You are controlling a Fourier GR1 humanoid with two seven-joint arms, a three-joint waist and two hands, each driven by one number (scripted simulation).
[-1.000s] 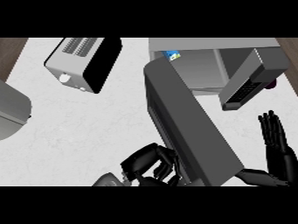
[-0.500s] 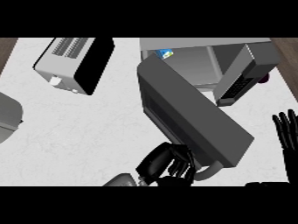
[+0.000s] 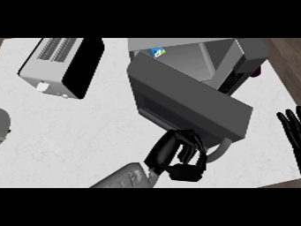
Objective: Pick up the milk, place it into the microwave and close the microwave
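Door (image 3: 190, 105): swung further toward the microwave (image 3: 208, 62) — half shut.
Left hand (image 3: 177, 154): curled on the handle (image 3: 219, 150), 6 o'clock.
Right hand (image 3: 300, 132): fingers straight, apart — 3 o'clock.
Milk (image 3: 157, 52): inside.

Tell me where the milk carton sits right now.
In the head view, the milk carton is inside the microwave, at the back left of its cavity near the top of the view, beyond the partly swung door.

Kitchen: counter (image 3: 81, 132), toaster (image 3: 61, 66), microwave (image 3: 198, 79).
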